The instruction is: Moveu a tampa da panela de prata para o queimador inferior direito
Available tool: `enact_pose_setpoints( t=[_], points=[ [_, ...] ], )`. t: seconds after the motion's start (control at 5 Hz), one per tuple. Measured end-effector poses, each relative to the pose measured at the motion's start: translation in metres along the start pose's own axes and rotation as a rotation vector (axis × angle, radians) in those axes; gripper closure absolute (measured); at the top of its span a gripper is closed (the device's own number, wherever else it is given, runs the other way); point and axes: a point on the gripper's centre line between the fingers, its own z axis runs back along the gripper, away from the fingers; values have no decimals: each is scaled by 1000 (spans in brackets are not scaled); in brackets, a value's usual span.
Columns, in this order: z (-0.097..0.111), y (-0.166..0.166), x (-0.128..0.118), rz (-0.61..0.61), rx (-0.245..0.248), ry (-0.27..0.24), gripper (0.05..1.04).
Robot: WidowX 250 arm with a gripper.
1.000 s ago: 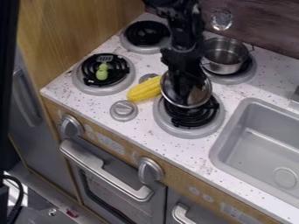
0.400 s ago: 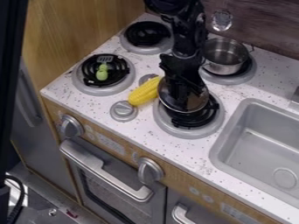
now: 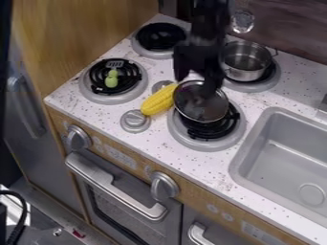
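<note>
Hanging above the table (image 3: 211,167), my hand (image 3: 197,80) apart, the lid just below

The speckled white table carries the grey sink (image 3: 290,158) at its right and four burners at its left. I hang over the lower right burner (image 3: 191,143), fingers spread, one overlapping the lid in view. The silver pot (image 3: 246,61) sits on the upper right burner. The lid (image 3: 199,103) lies over the upper left part of the lower right burner, whose black coil shows past its rim. The yellow corn (image 3: 157,99) lies right beside the lid's left edge. A small green toy (image 3: 112,80) rests on the lower left burner.
</note>
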Motion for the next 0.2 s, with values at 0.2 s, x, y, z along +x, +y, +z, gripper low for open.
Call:
enact_pose_setpoints(
  t=[0.2],
  points=[
    [17, 7, 6, 41, -13, 18, 81]
  ],
)
